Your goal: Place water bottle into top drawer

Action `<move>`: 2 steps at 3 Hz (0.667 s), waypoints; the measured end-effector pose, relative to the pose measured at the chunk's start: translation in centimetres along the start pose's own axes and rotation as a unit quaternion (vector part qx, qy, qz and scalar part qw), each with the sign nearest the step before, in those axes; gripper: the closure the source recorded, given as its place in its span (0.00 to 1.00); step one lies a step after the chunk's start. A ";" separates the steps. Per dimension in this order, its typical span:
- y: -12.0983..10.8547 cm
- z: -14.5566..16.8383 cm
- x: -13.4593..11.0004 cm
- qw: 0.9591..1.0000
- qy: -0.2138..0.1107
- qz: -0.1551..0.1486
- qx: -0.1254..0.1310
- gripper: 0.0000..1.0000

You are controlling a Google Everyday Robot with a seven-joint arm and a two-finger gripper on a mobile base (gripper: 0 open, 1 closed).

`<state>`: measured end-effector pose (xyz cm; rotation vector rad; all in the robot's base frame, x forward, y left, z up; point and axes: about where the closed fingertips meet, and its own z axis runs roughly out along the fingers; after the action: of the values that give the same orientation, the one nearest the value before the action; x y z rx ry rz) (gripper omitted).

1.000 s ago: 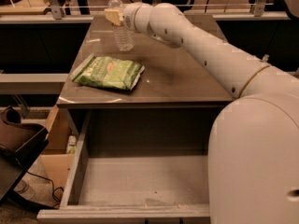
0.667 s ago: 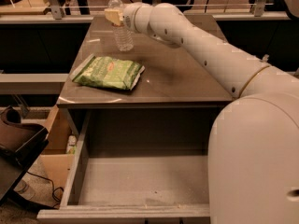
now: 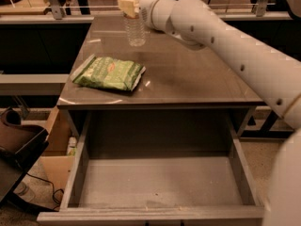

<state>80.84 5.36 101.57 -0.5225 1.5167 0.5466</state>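
The water bottle, clear with a pale label band, is upright at the back of the tabletop, just left of centre, its base at or just above the surface. My gripper reaches in from the right and is closed around the bottle's upper part, its tan fingers against the neck. The top drawer is pulled open below the table's front edge. Its flat grey bottom holds nothing.
A green snack bag lies on the grey table, left of centre, between the bottle and the drawer. My white arm spans the table's right side. A cardboard box sits on the floor at left, and a dark bag on a raised black surface.
The bottle and my gripper have shifted to the right together along the back of the table. The snack bag and the drawer have not moved.
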 end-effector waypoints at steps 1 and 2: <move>0.9 -5.4 0.0 1.000 -0.007 0.017 0.004 1.00; 3.5 -10.2 1.3 0.999 -0.004 0.043 0.003 1.00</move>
<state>70.65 1.66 100.41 -0.4525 1.5386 0.6095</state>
